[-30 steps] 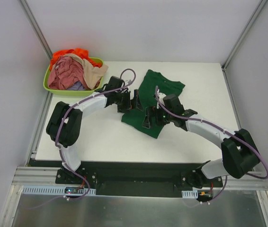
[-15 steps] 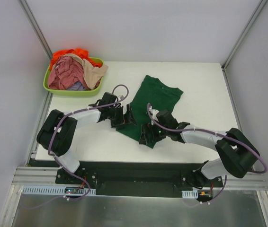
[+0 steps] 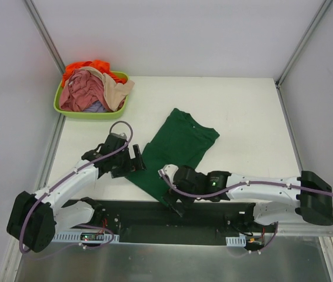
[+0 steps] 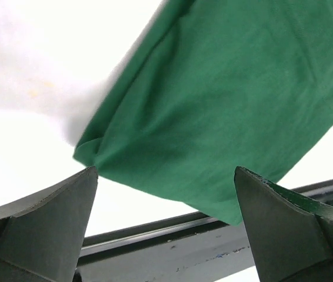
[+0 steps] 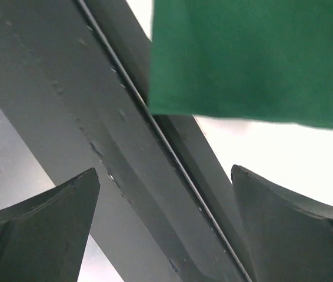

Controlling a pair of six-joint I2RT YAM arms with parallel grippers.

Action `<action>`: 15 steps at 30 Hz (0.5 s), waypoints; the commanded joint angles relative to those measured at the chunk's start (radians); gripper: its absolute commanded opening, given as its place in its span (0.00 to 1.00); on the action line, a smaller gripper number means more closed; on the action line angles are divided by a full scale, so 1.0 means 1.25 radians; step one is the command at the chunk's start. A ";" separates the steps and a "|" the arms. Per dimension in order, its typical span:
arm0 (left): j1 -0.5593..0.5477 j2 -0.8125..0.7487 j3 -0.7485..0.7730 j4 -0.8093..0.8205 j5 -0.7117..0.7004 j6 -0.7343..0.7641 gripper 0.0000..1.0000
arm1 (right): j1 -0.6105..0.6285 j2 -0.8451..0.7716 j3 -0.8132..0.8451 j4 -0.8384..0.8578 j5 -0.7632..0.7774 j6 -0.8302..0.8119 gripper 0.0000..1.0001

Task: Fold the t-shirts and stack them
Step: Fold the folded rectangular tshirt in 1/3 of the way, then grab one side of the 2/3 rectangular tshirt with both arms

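A dark green t-shirt (image 4: 225, 111) lies slanted on the white worktop (image 4: 37, 70), its lowest corner hanging over a black rail (image 4: 155, 252). The end effector (image 4: 165, 171) has its fingers (image 4: 43, 223) spread wide, with the shirt's bunched corner just beyond the left one.

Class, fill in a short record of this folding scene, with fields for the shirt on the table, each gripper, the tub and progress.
shirt on table: dark green t-shirt, laid out diagonally, hem toward the arms
left gripper: open, empty, by the hem's left corner
right gripper: open, empty, over the table front edge by the hem
tub: lime-green tub, far left corner, heaped with crumpled shirts
progress: no folded stack visible
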State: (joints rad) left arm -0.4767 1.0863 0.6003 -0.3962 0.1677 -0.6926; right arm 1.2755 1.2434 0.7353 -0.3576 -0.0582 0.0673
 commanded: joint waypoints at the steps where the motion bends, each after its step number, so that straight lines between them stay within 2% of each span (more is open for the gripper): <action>1: 0.002 -0.050 -0.008 -0.126 -0.155 -0.064 0.99 | 0.073 0.090 0.115 -0.021 0.110 -0.097 0.97; 5: 0.012 -0.064 -0.025 -0.153 -0.210 -0.089 0.99 | 0.118 0.230 0.218 -0.016 0.158 -0.141 0.99; 7: 0.019 -0.048 -0.036 -0.149 -0.211 -0.098 0.91 | 0.127 0.294 0.264 -0.024 0.170 -0.153 0.99; 10: 0.023 -0.011 -0.038 -0.113 -0.188 -0.107 0.79 | 0.130 0.368 0.320 -0.059 0.164 -0.166 0.86; 13: 0.023 0.033 -0.035 -0.062 -0.148 -0.116 0.63 | 0.132 0.414 0.354 -0.102 0.161 -0.168 0.78; 15: 0.023 0.057 -0.042 -0.033 -0.112 -0.115 0.56 | 0.133 0.428 0.359 -0.124 0.170 -0.162 0.76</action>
State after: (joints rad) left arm -0.4561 1.1145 0.5571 -0.5087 -0.0292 -0.8139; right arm 1.4361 1.7569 1.1286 -0.4168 0.1173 -0.1165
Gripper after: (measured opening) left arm 0.609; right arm 0.777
